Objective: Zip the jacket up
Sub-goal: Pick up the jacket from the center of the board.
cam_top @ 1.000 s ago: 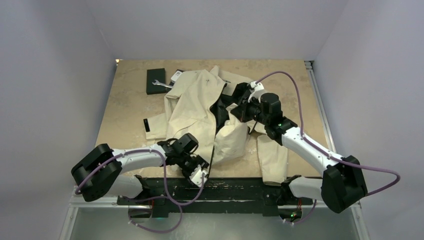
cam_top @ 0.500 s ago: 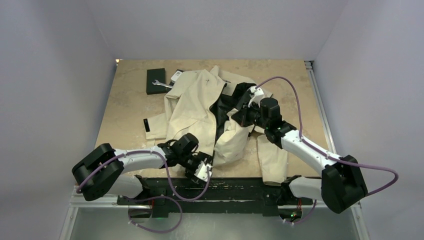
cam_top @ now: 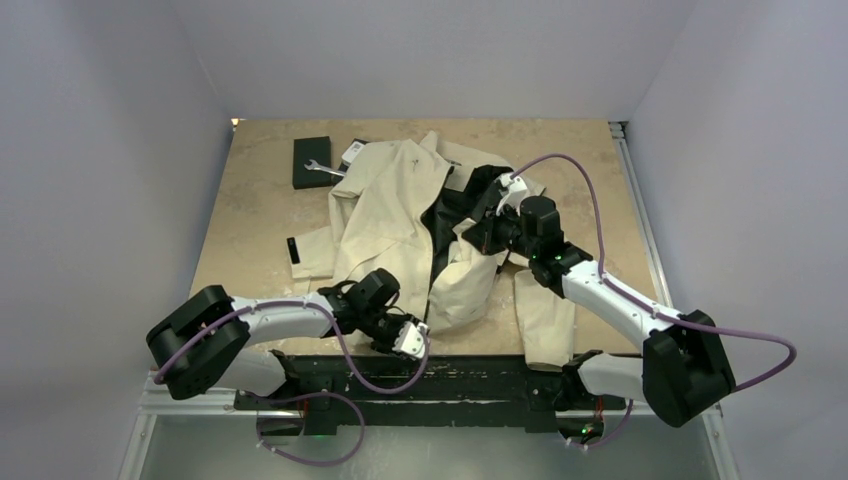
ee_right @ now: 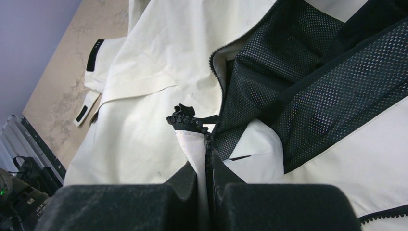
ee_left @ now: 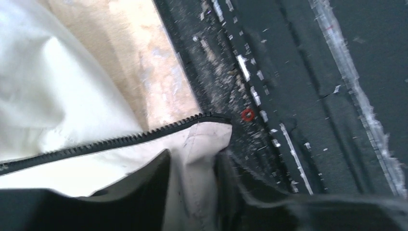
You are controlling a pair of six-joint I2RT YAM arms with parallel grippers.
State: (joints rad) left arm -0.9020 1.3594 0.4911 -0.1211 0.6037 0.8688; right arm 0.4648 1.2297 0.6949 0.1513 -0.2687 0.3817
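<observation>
The cream-beige jacket [cam_top: 390, 215] lies open and crumpled on the tan table, black mesh lining [ee_right: 308, 86] showing. My left gripper [cam_top: 408, 338] is closing on the jacket's bottom front corner [ee_left: 207, 144], by the end of its black zipper teeth [ee_left: 120, 140], over the table's near edge. My right gripper [cam_top: 480, 232] is shut on the other front edge [ee_right: 195, 144], pinching cream fabric and a bunched zipper end [ee_right: 185, 119] above the middle of the jacket.
A black box [cam_top: 311, 161] with a silver wrench [cam_top: 322, 169] on it sits at the back left. A black scuffed base plate [ee_left: 308, 96] runs along the near edge. A sleeve [cam_top: 545, 315] lies near the right arm.
My left gripper has barely moved along the near edge, closing on the jacket's corner. My right gripper has dropped slightly toward the near side with its hem.
</observation>
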